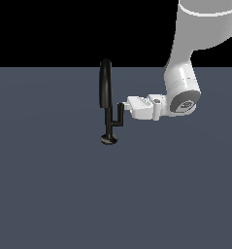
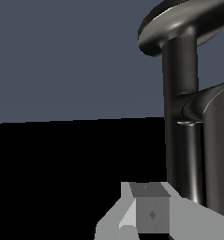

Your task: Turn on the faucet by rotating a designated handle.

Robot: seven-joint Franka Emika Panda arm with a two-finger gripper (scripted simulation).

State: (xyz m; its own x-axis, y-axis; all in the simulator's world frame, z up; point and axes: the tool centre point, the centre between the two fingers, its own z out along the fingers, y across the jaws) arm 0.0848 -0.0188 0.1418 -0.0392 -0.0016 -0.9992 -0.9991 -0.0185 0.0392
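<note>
you are looking at a glossy white rounded arm (image 1: 185, 44), with a grey disc cap on its wrist joint (image 1: 184, 104) and a blocky white gripper (image 1: 128, 106) with pale grey fingers (image 2: 151, 213).

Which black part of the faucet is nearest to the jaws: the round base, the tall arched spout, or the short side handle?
The handle: its upturned tip is right at the gripper, while the spout and base sit farther away.

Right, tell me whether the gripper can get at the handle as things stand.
Probably yes: the gripper is level with the handle tip, seemingly touching it from the exterior view's right, with nothing between them.
</note>
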